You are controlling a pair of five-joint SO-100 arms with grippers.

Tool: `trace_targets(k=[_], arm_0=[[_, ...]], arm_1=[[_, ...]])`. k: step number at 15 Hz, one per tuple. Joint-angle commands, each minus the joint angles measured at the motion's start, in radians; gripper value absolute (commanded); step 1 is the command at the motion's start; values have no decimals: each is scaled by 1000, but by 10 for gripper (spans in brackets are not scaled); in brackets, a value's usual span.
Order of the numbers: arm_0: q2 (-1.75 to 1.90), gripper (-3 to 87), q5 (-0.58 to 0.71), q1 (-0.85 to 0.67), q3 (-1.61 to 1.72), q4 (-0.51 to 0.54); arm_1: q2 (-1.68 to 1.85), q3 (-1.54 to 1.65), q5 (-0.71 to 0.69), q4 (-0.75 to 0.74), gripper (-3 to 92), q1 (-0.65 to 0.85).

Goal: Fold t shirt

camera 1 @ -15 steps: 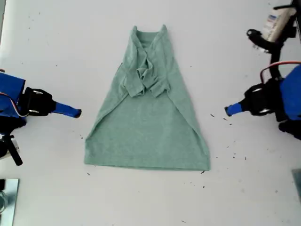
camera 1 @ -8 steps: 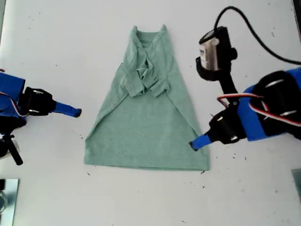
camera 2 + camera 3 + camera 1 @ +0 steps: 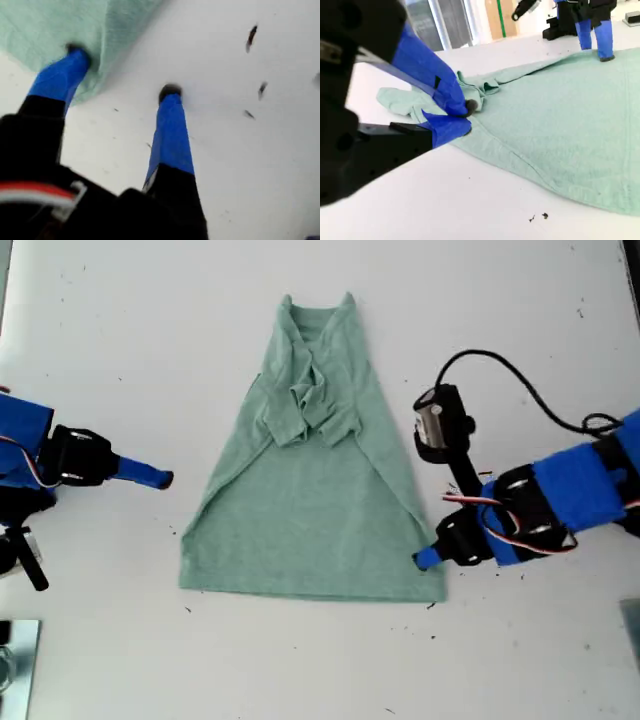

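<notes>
First wrist view looks down my first gripper (image 3: 122, 70), whose two blue-taped fingers (image 3: 172, 135) are spread apart: one tip rests on the soft, pale sage-green knit t shirt (image 3: 65, 25) at its edge, the other presses the bare white table (image 3: 240, 165) just beside the cloth, amid a few dark specks (image 3: 251, 35). Nothing is gripped between them. Exterior view places this gripper (image 3: 425, 558) at the t shirt's (image 3: 310, 510) lower hem corner on that view's right; the garment lies flat mid-table (image 3: 120, 330), sleeves folded inward and bunched near the neck opening, the hem widest. Second wrist view shows my second gripper (image 3: 465, 115) off the cloth, its blue tips closed together on nothing, with the shirt (image 3: 560, 135) spread beyond it. Exterior view sets it (image 3: 165, 479) on that view's left, well apart from the shirt.
</notes>
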Motion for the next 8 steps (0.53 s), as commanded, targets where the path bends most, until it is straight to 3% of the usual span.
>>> trace_targets(k=[1,5,8], arm_0=[[9,-1,11,18,14,-18],[8,-1,11,17,14,-20],[8,-1,11,18,14,-20]], arm_1=[[-97,124,51,-209,24,-26],[-94,92,34,-155,-5,-43],[-66,-98,-9,124,-5,-25]])
